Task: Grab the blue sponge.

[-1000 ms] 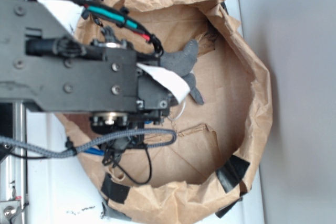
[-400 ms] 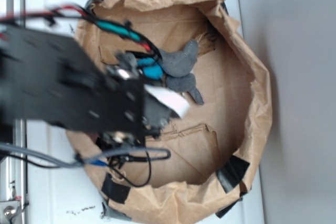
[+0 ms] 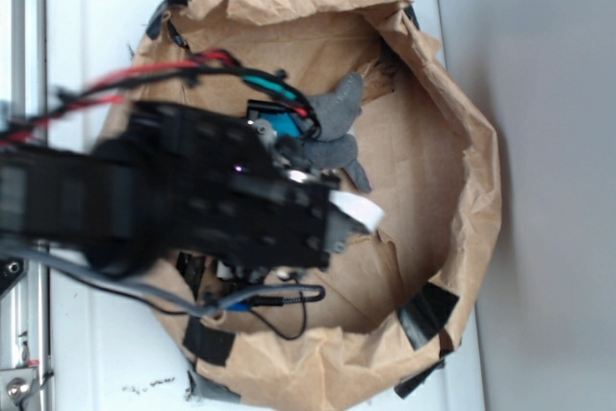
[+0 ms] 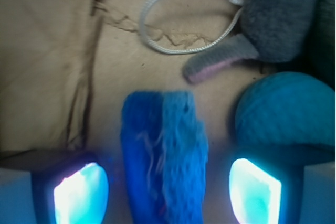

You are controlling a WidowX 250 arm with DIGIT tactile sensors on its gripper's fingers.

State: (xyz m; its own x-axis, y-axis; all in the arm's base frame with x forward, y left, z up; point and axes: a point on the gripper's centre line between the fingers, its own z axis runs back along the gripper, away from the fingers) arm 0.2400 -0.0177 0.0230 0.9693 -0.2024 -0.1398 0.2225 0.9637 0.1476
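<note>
Straddling the blue sponge (image 4: 164, 156), the tool (image 4: 167, 190) stands wide, both fingers clear of its edges; a teal ball (image 4: 286, 111) crowds the sponge's right, bare paper its left.

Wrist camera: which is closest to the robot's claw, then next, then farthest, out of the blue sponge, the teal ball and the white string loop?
1. Blue sponge, between the gripper's fingers.
2. Teal ball, just right.
3. White string loop, far up top.
</note>
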